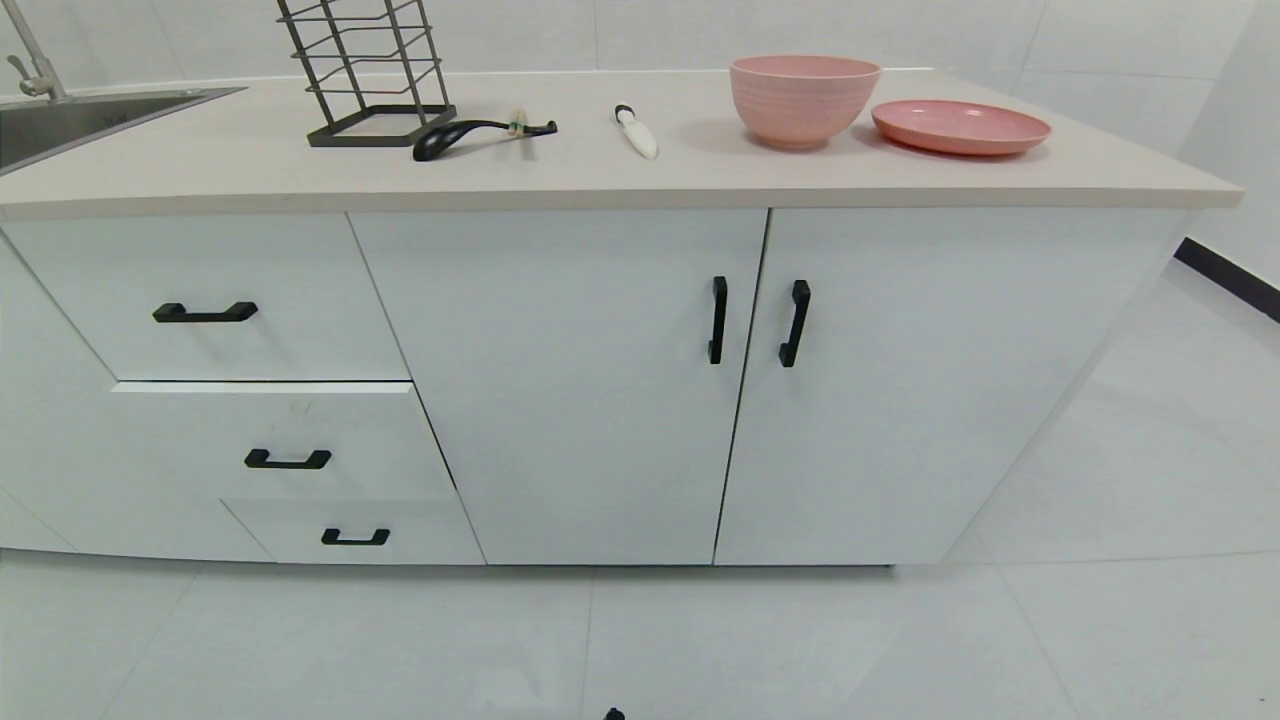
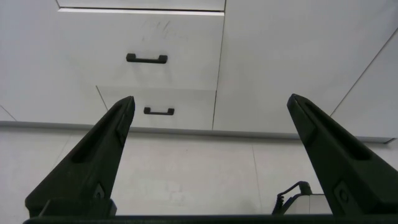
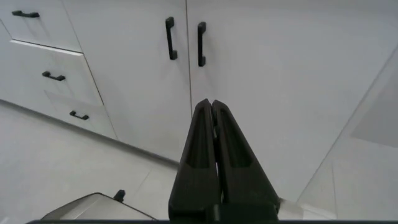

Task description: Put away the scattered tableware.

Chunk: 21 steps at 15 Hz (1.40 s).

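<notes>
L hand [image 2: 210,99] spread wide, low by drawers [image 2: 155,37]. Up on counter [image 1: 200,165], above both hands — black spoon [image 1: 470,133] lies crosswise beside rack [image 1: 370,70], nearer L arm; pink bowl [image 1: 803,98], pink plate [image 1: 960,126] nearer R. R hand [image 3: 212,104] pinched together, empty, facing doors [image 3: 261,62].

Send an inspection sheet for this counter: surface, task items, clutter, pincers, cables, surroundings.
surface: beige countertop, no spills seen.
job's things: pink bowl upright, pink plate beside it at the right end; black spoon and white-handled utensil lying mid-counter.
clutter: dark wire rack upright beside the spoon.
pincers: left pincer open, empty; right pincer shut, empty; both low before the cabinets.
cables: thin black loop near the floor, owner unclear.
surroundings: sink at the left end; cabinet doors and drawers shut; tiled floor.
</notes>
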Tool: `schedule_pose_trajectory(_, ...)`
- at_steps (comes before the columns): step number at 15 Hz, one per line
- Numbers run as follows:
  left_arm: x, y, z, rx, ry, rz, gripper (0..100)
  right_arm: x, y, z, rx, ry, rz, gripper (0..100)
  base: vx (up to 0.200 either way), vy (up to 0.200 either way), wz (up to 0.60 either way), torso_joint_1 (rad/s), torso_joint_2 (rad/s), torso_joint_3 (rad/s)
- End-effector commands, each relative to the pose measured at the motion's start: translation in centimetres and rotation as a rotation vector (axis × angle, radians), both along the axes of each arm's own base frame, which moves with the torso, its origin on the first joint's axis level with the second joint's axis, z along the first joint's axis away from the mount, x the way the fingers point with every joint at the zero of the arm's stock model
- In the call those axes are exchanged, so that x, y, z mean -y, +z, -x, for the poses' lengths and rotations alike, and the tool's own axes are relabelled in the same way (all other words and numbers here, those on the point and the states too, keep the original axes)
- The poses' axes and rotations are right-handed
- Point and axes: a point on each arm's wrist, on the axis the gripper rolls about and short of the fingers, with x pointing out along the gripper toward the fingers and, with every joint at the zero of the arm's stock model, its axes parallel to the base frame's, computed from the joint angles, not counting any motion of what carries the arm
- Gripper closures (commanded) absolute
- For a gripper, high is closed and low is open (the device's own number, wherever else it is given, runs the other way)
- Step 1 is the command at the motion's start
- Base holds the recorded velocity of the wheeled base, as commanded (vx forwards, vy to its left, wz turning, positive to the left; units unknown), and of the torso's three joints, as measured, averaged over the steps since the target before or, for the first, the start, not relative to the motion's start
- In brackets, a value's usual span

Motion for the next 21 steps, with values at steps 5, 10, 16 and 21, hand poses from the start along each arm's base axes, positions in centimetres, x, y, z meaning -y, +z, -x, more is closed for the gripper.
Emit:
schedule_pose_trajectory(5,0.0,0.0,0.0,-0.002,-0.001,0.001,0,-1.5,0.9,-8.7,-0.074,0.029,0.009,100,0.000,0.000,0.00,0.000,0.00,0.000)
schedule_pose_trajectory(10,0.0,0.0,0.0,-0.002,-0.001,0.001,0,-2.3,-1.3,-13.1,-0.097,0.046,0.018,100,0.000,0.000,0.00,0.000,0.00,0.000)
schedule_pose_trajectory(16,0.0,0.0,0.0,0.000,-0.010,0.001,0,-3.0,-1.7,-15.3,-0.070,0.127,0.019,0,0.000,0.000,0.00,0.000,0.00,0.000)
schedule_pose_trajectory(21,0.0,0.0,0.0,-0.001,-0.012,0.018,0,-5.1,-2.6,-17.9,-0.095,0.226,0.060,0,0.000,0.000,0.00,0.000,0.00,0.000)
